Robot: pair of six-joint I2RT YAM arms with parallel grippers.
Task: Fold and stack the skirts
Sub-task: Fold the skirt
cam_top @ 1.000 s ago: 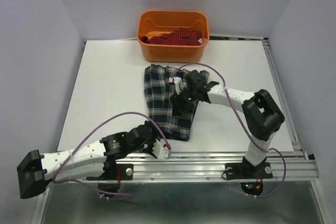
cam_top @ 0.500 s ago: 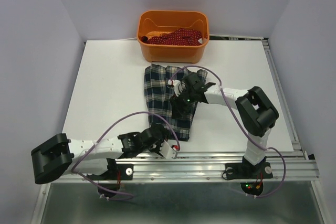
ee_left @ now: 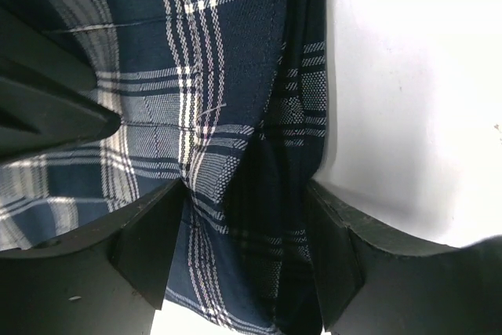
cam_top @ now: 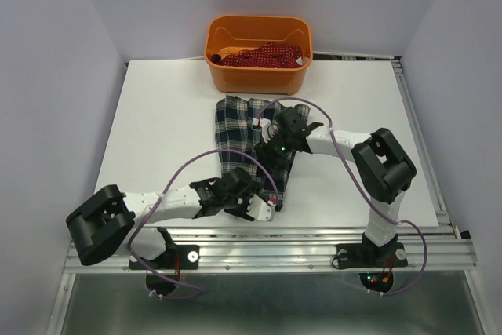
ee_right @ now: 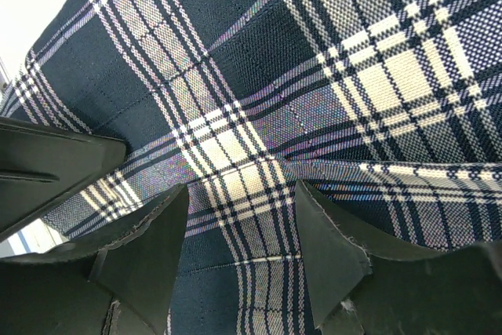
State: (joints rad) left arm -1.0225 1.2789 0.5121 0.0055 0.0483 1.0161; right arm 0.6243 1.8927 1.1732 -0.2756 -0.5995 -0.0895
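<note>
Top view high behind arms (cam_top: 345,147), looking down; wrist views close above same tartan skirt (cam_top: 235,127)

Left arm (cam_top: 169,205): held low, elbow folded at far left, forearm reaching to the right.
Left gripper (ee_left: 247,260): jaws parted, fingers (ee_left: 149,249) pointing down.
Right arm (cam_top: 345,147): elbow raised on the right, forearm stretched to the left.
Right gripper (ee_right: 239,260): jaws parted, tips angled downward.

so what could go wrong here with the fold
1. The left gripper straddles the near edge of the tartan skirt, where layers overlap; it may pinch only the top layer and fold crooked.
2. The right gripper, open over flat cloth mid-skirt, may slip off or bunch it.
</note>
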